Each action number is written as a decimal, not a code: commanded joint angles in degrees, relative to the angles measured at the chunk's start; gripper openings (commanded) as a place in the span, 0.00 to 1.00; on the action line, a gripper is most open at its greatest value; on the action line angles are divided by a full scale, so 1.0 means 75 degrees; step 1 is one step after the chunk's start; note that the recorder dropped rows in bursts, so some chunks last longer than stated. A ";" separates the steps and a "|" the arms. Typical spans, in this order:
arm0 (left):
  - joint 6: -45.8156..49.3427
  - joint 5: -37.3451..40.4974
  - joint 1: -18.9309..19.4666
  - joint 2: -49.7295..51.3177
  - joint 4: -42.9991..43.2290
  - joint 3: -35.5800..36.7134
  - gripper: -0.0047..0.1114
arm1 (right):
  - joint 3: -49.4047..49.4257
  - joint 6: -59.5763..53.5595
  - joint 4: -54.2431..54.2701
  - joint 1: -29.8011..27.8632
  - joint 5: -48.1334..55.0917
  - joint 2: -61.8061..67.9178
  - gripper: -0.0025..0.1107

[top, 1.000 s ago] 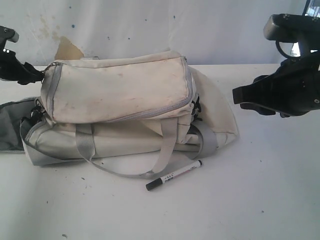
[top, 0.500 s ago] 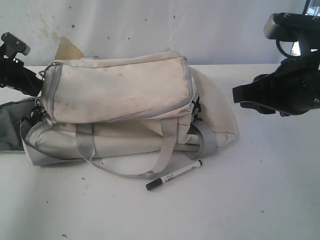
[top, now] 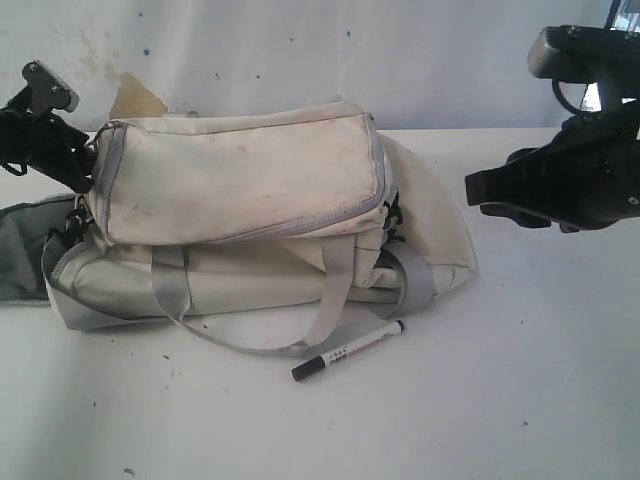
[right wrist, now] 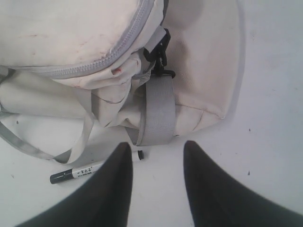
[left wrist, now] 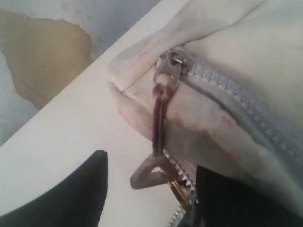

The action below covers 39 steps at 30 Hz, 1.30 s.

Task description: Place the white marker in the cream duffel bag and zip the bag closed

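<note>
The cream duffel bag (top: pixel 240 200) lies unzipped in the middle of the white table, stained, with grey straps. The white marker (top: pixel 350 349) lies on the table just in front of it, black cap pointing left, beside a loose grey handle (top: pixel 320 310). My left gripper (top: pixel 75 160) is at the bag's left end and is open. In the left wrist view the grey zipper pull tab (left wrist: pixel 154 171) hangs on a dark cord between its fingers (left wrist: pixel 75 194), apart from both. My right gripper (top: pixel 478 197) hovers open, right of the bag. Its finger (right wrist: pixel 106 189) hides part of the marker (right wrist: pixel 75 173).
A dark grey fabric flap (top: pixel 20 250) spreads on the table left of the bag. A brown torn patch (top: pixel 135 100) marks the wall behind. A black buckle (right wrist: pixel 158 56) and a grey webbing strap (right wrist: pixel 158 109) sit on the bag's right end.
My left gripper has moved right and a little down, closing in on the bag's left end. The right arm, marker and bag have stayed put.
</note>
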 commanded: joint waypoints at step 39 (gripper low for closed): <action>-0.6907 0.2465 -0.0113 -0.1249 0.3483 -0.0028 0.04 | -0.3733 -0.2435 0.2748 0.0013 0.2434 0.3663 0.32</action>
